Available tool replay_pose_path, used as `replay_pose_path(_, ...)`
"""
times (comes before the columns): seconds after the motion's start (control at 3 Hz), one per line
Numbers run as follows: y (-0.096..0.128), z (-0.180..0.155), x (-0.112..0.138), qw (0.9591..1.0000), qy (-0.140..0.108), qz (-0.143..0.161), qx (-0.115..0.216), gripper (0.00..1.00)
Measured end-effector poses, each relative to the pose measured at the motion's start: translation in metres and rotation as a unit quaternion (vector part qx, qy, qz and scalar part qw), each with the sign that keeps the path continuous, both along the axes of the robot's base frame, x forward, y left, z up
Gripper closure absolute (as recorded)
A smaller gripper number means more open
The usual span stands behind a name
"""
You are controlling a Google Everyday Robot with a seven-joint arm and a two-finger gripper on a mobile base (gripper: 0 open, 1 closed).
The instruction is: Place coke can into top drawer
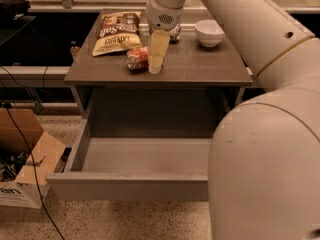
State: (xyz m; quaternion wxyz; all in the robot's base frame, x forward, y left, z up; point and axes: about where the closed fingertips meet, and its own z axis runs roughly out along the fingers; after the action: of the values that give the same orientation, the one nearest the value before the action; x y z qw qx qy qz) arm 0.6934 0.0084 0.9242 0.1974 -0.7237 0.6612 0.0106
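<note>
The coke can (137, 59) lies on its side on the cabinet top (200, 66), in front of a chip bag. My gripper (155, 66) reaches down from above and stands right at the can's right side, its tip still well above the cabinet top; it does not hold the can. The top drawer (125, 186) is pulled wide open below, with its grey inside (150, 156) bare. My arm fills the right side of the view and hides the drawer's right end.
A yellow chip bag (116, 32) lies at the back left of the cabinet top. A white bowl (209, 32) stands at the back right. Another can (175, 33) is partly hidden behind my wrist. A cardboard box (25, 164) and cables sit on the floor at left.
</note>
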Motion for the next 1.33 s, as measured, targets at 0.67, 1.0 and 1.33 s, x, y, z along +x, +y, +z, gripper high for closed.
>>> replay_pose_path(0.67,0.026,-0.030,0.026,0.9999,0.002,0.003,0.015,0.00)
replay_pose_path(1.0,0.031,-0.054,0.046,0.9994,0.012,-0.007,0.031,0.00)
replay_pose_path(1.33,0.028,-0.074,0.061,0.9981,0.023,-0.023,0.052,0.00)
